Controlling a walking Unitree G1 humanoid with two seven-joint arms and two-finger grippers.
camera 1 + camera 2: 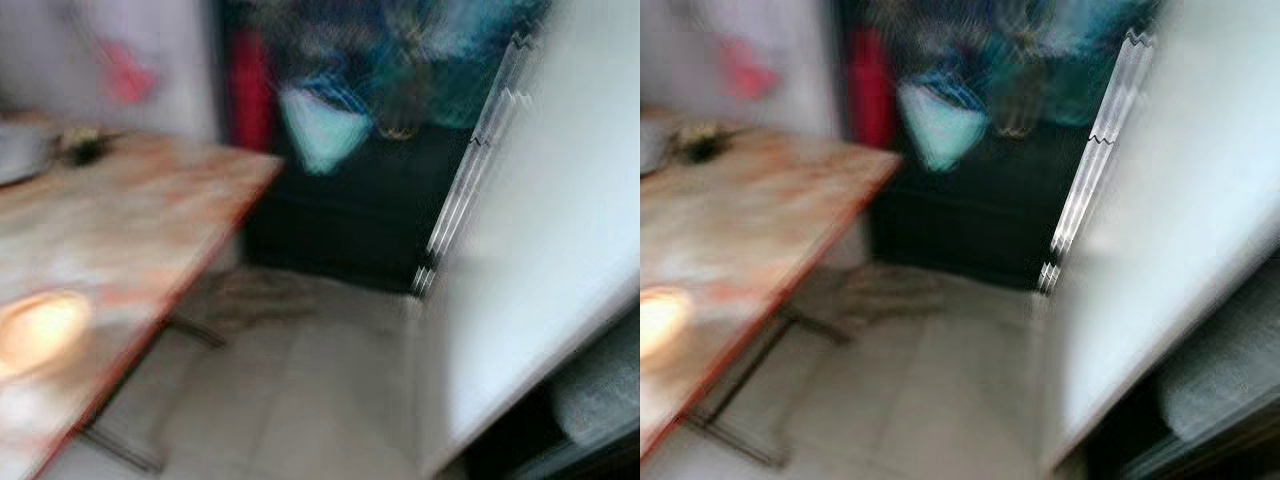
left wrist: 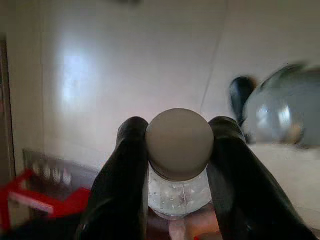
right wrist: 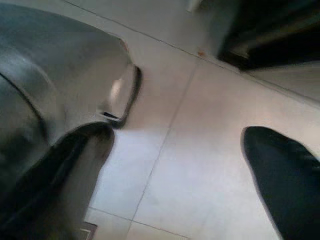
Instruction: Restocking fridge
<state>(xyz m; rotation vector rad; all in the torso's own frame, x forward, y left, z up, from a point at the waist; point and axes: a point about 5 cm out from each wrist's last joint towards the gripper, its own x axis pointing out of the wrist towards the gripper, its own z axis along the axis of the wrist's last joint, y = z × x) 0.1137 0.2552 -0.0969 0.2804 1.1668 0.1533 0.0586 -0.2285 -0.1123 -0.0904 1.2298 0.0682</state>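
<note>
— Seen from the left wrist, what does the bottle look like?
— Clear plastic with a rounded grey cap, beaded with droplets below the neck. Its lower body is cut off.
— And the left hand?
— Clamped on the bottle, one black finger pressed on each side of the cap.
— The right hand?
— Spread apart over the tiled floor, holding nothing.
— The head views?
— Badly blurred: a white fridge, with a wooden worktop well apart from it.
</note>
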